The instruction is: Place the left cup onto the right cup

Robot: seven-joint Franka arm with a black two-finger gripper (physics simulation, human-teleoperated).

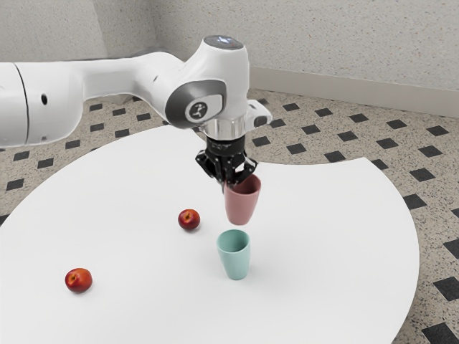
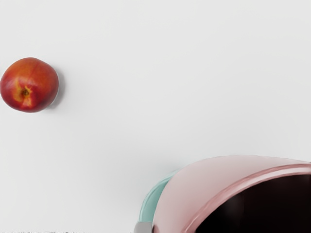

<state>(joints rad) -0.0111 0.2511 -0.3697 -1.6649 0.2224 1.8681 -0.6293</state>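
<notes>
Two cups show near the middle of the exterior view. The pink cup (image 1: 242, 204) hangs in the air, mouth up and slightly tilted, and the teal cup (image 1: 234, 256) stands upright on the white table (image 1: 337, 236) right below it. The gripper (image 1: 228, 179) has the pink cup by its rim, on the side toward the exterior view's left, with the jaws drawn close together on the cup wall. The pink cup's base is just above the teal cup's mouth, and a thin gap shows between them.

One apple (image 1: 189, 219) lies near the teal cup, toward the exterior view's left. A second apple (image 1: 79, 280) lies well apart in the lower left of the frame.

In the wrist view the pink cup (image 2: 209, 187) looms under the hand with its dark inside showing. A sliver of the teal cup (image 2: 153, 201) shows past its wall, and one apple (image 2: 29, 84) lies well apart on the table (image 2: 160, 73)
</notes>
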